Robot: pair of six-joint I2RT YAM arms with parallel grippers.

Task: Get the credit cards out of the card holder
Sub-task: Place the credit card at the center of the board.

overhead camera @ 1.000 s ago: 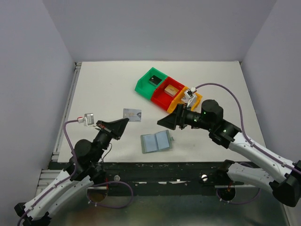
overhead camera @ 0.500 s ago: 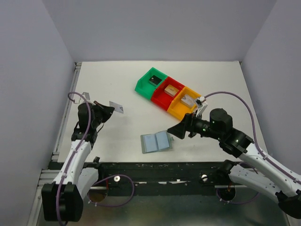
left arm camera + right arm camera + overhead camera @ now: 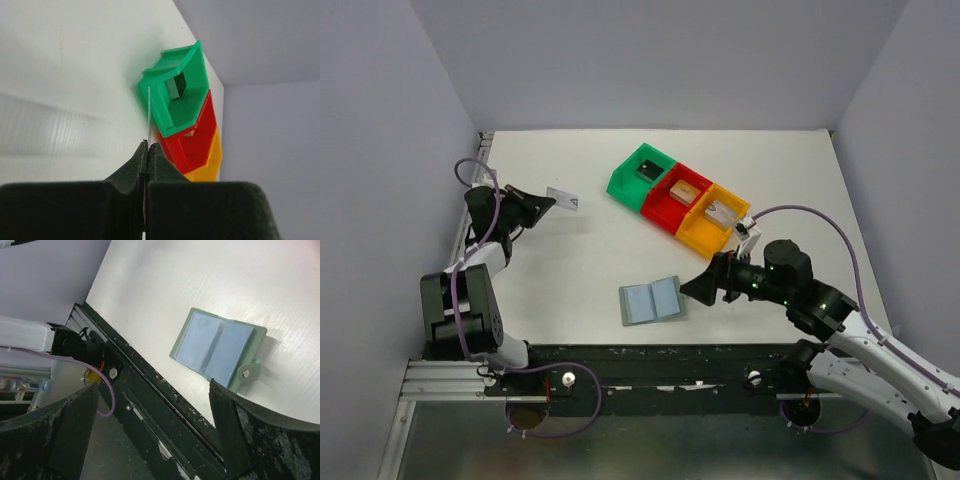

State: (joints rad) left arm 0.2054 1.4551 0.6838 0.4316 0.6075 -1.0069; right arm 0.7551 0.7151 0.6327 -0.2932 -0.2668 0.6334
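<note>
Nearest the front edge of the white worktop (image 3: 550, 280) lies the card holder (image 3: 651, 300), a grey-blue bifold spread open flat with its 2 panels facing up. The right wrist view shows the holder (image 3: 217, 347) with a small snap tab (image 3: 247, 371) sticking out from 1 edge, and whether any card sits in its slots cannot be told. Just beside its right edge hangs the right arm (image 3: 790, 285); the right jaws stand wide apart, released and grasping nothing, with 1 dark finger (image 3: 70, 425) at each side of that arm's own view. Farther back on the left, the left arm (image 3: 485, 215) reaches along the worktop's side rail, and the left jaws are clenched on a silver-grey card (image 3: 562, 198). In the left wrist view this card (image 3: 149, 115) shows edge-on as a thin pale line rising from the pressed-together tips. Farthest off, right of centre, 3 plastic bins sit touching in a diagonal row: a green bin (image 3: 623, 183) with a black card (image 3: 647, 170) in it, a red bin (image 3: 660, 212) holding a tan-gold card (image 3: 685, 189), and an orange bin (image 3: 698, 235) holding a pale flat piece (image 3: 720, 211).
</note>
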